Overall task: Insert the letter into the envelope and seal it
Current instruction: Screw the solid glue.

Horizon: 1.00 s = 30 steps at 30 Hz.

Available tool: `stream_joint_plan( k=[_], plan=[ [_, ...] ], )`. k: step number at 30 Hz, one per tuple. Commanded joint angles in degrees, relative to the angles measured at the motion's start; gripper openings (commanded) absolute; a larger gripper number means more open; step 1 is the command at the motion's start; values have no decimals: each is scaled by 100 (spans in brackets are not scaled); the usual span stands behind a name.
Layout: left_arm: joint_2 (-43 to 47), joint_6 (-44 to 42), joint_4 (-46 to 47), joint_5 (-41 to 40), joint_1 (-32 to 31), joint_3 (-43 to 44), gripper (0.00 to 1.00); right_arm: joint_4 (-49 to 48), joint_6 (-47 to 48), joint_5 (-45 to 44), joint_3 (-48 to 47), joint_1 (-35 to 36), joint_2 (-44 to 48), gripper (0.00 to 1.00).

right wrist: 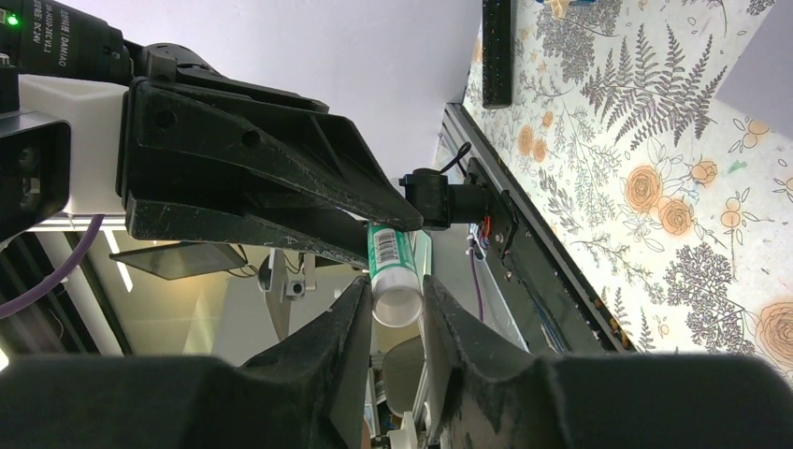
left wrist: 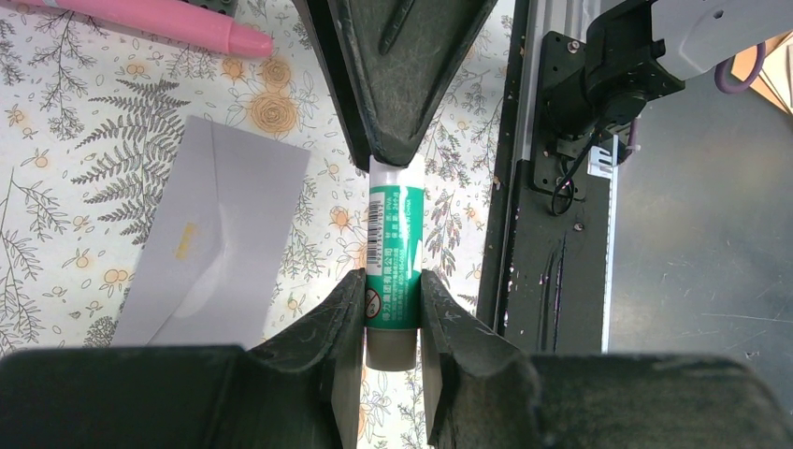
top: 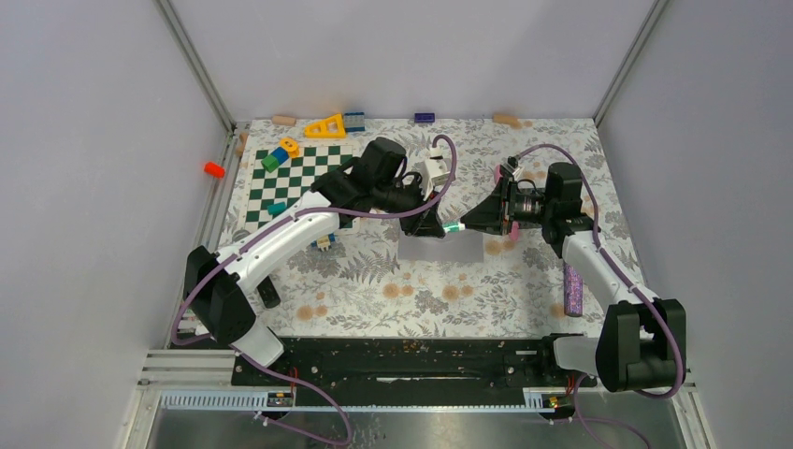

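Left tool is clamped on the green body of the glue stick. Right tool is closed on its white cap end. The stick is held between both above the worktop, probably for a cap pull before gluing the flap. Envelope lies flat at left-centre of the left wrist view, untouched. Can't tell if the letter is inside. Pink pen upper left and chessboard are not in the way.

barcode, chinese txt on glue stick
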<state>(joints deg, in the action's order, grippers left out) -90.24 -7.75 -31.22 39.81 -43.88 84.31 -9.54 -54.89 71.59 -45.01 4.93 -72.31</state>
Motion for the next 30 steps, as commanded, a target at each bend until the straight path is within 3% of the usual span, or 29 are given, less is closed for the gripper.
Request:
stream_joint_plan(
  k=[1, 8, 13, 17, 19, 23, 26, 30],
  plan=[
    [15, -104, 82, -87, -33, 279, 0, -101, 52, 114, 20, -9, 93, 28],
    [-53, -18, 85, 350, -22, 304, 0, -36, 675, 133, -1, 48, 349, 24],
    [-338, 328, 322, 1916, -23, 221, 0, 108, 2181, 48, 21, 236, 779, 23],
    [-494, 937, 943, 2775, -23, 27, 0, 103, 3337, 135, -67, 325, 1109, 30],
    [-516, 1109, 1123, 2824, -24, -41, 0, 109, 3734, 12, -71, 364, 1348, 40],
    [-372, 892, 945, 2440, -3, -42, 0, 649, 3427, -117, -406, 342, 1435, 65],
    [-205, 633, 779, 2121, 32, -55, 0, 918, 2936, -53, -479, 250, 1332, 66],
    [-22, 381, 594, 1713, 50, -51, 0, 1489, 2784, -45, -386, 153, 1188, 61]
  ],
)
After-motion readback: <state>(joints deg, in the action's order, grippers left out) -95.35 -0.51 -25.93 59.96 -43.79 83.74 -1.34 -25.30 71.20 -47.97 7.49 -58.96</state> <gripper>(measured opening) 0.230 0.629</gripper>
